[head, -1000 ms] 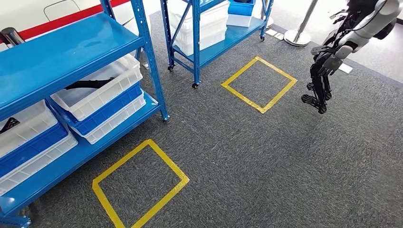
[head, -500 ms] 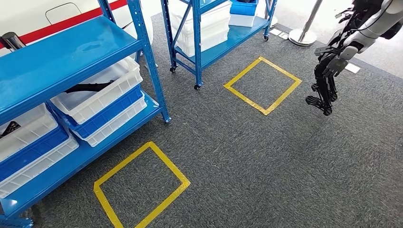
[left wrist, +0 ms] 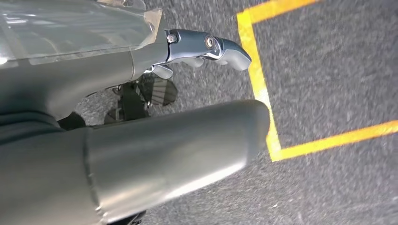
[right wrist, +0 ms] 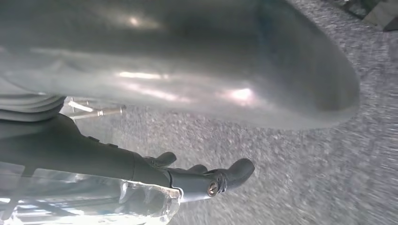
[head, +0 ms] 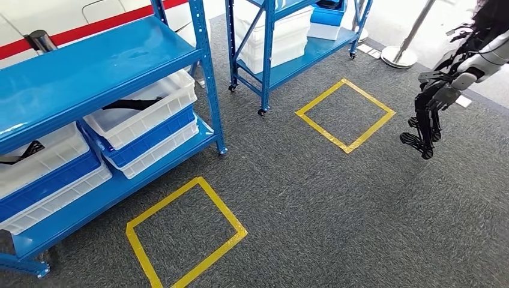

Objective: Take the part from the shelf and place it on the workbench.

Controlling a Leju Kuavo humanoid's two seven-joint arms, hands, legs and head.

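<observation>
The blue shelf [head: 108, 60] stands at the left of the head view, with white and blue bins on its lower level. A black part [head: 129, 104] lies in the upper white bin [head: 150, 114]. Another black part [head: 27, 150] lies in the bin at the far left. Another robot stands on the carpet at the far right, far from the shelf, its dark legs reaching down. In the right wrist view my right hand [right wrist: 141, 70] has its fingers extended above the carpet, holding nothing. My left hand [left wrist: 94, 89] hangs empty above a yellow tape corner [left wrist: 270, 140].
Two yellow tape squares [head: 186, 234] [head: 345, 114] mark the grey carpet. A second blue shelf [head: 288, 42] with white bins stands at the back. A metal post base [head: 401, 57] stands behind the far square.
The whole picture has shifted to the right and down, so the camera has moved. Shelf and tape squares sit further right in the frame. My right arm still hangs the same way.
</observation>
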